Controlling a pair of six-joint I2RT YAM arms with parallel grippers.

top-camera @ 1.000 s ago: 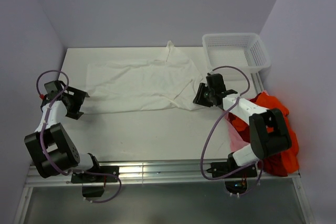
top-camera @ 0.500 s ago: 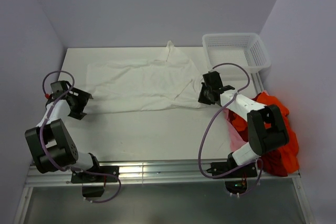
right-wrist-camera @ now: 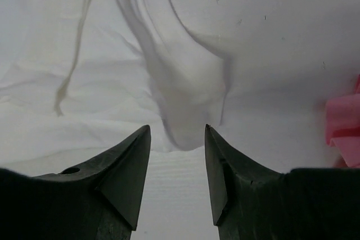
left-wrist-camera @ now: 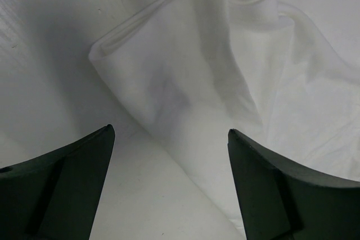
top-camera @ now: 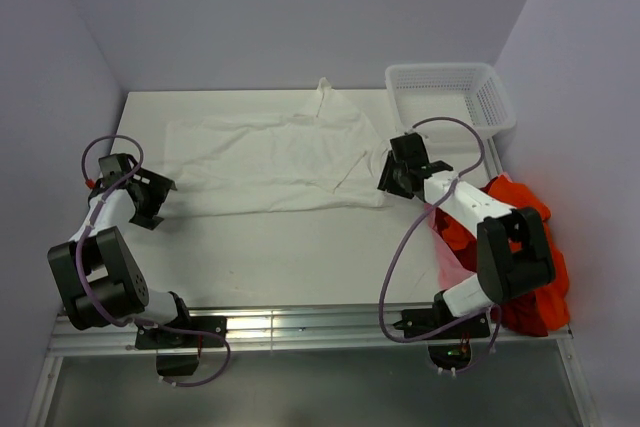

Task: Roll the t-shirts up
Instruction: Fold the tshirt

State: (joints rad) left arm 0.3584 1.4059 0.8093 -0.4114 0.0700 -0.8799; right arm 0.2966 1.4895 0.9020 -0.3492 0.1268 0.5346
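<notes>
My left claw (top-camera: pixel 152 197), jaws spread wide, sits at the white shirt's (top-camera: pixel 270 162) 9 o'clock edge; my right claw (top-camera: pixel 391 177), jaws apart, at 3 o'clock.

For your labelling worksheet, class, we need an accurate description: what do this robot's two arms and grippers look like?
Both the left arm and right arm have chunky black joint housings linked by white segments. A thin purple cable loops loosely along each. The grippers' fingers are matte black wedges tapering to blunt tips.

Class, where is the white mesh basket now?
In the top view, the white mesh basket sits at the far right corner of the table, beyond the right gripper.
</notes>
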